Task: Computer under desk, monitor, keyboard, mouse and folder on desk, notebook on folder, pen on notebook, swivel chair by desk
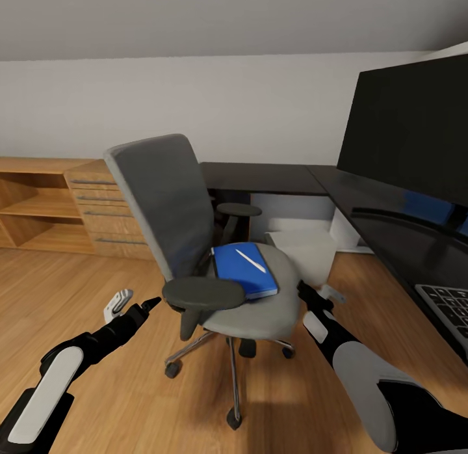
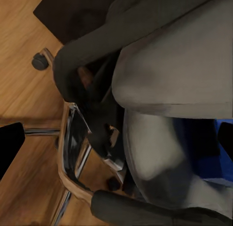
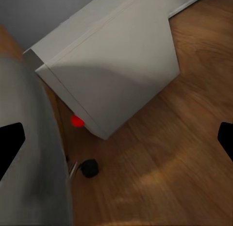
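The folder (image 1: 246, 269) is lying flat on the seat of the swivel chair (image 1: 162, 200), and the pen (image 1: 251, 259) is resting on top of it, slanted across the blue cover. In the left wrist view, a part of the folder (image 2: 213, 155) is being seen past the grey seat of the chair (image 2: 179, 66). The chair is standing on the wooden floor (image 1: 97, 298), near the inner corner of the black desk (image 1: 273, 178), but not touching it.

The computer (image 1: 305, 246) is being kept on the floor under the desk, just behind the chair; in the right wrist view its red light (image 3: 76, 121) is shown on the front face. The monitor (image 1: 409, 129) is standing on the right wing of the desk, and the keyboard (image 1: 448, 307) is lying in front of it.

The left pincer (image 1: 153, 302) is being held low beside the near armrest, and the right pincer (image 1: 303, 289) is being held close to the seat edge. Both pincers are spread, and nothing is being pinched between their fingers.

A light-wood drawer chest (image 1: 101, 210) and a shelving unit (image 1: 36, 210) are standing along the wall.
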`<state>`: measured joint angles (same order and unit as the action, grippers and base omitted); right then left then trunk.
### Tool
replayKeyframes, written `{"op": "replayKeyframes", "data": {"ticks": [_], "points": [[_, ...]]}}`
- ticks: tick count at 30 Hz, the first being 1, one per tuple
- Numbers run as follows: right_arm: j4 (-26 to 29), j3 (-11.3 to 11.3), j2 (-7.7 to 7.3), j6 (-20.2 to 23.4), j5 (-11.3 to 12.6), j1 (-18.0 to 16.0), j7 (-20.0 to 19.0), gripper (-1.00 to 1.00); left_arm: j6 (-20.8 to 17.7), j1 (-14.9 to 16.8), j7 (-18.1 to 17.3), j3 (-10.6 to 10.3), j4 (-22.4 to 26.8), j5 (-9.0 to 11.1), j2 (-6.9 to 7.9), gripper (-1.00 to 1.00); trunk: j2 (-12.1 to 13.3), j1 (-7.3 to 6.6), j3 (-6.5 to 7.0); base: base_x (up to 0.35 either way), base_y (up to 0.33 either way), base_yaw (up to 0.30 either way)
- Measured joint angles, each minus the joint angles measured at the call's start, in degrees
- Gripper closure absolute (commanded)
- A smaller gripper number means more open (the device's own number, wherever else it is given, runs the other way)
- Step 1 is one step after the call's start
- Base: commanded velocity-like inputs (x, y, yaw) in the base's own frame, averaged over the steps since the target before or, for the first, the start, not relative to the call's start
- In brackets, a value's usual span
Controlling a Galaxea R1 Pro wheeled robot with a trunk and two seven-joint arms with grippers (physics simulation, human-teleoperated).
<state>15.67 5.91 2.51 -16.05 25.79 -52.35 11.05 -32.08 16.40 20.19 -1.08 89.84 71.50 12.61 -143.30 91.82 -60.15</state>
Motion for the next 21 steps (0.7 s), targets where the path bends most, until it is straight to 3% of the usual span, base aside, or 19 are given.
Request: {"op": "replayKeyframes", "data": {"ticks": [10,21], "points": [[0.0,0.0,0.08,0.0,0.1,0.0,0.0,-1.00,0.0,0.0,0.0,0.3,-0.1,0.0,0.09,-1.00,0.0,0.00,0.00,0.172,0.000,0.000],[0.0,0.0,0.16,0.0,0.1,0.0,0.0,-1.00,0.1,0.0,0.0,0.8,-0.7,0.1,0.10,-1.00,0.0,0.02,0.00,0.014,0.000,0.003]]}}
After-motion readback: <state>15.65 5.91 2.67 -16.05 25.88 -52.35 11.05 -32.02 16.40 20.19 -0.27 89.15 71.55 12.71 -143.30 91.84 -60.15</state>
